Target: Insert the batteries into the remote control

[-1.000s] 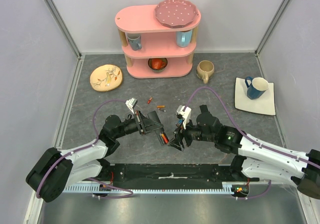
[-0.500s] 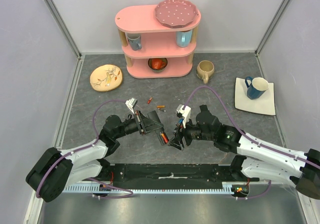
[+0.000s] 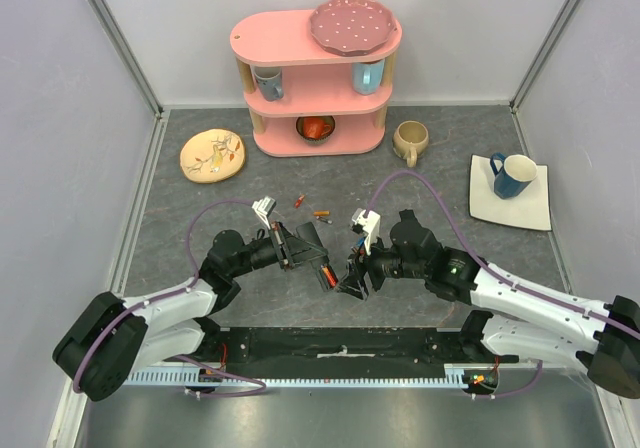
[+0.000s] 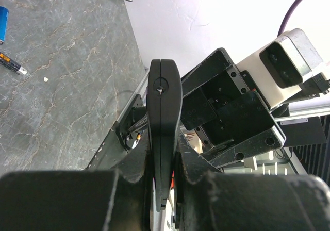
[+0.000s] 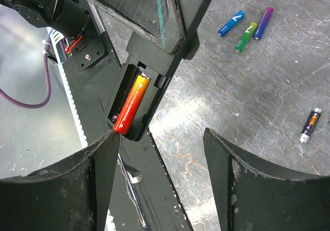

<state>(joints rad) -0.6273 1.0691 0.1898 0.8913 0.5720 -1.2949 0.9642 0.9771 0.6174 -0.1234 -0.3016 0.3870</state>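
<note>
Remote control (image 5: 165, 50) sits clamped in my left gripper (image 4: 164, 164), one red-orange battery (image 5: 132, 103) lying in its recess (image 5: 148, 101), so I judge my open, empty right gripper (image 5: 161, 141) must next push that battery fully in.

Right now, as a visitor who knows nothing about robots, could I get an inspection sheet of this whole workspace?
Surface: grey marbled table.
Job's things: remote control held up off the table, with one orange-red battery lying in its recess; loose batteries lie on the table.
Clutter: patterned plate, beige mug, blue mug on a white square plate.
Claws: left claw shut on the remote control; right claw open, right by the recess.
Cables: purple cables, one looping off each arm.
Surroundings: pink shelf holding cups; pale walls.
</note>
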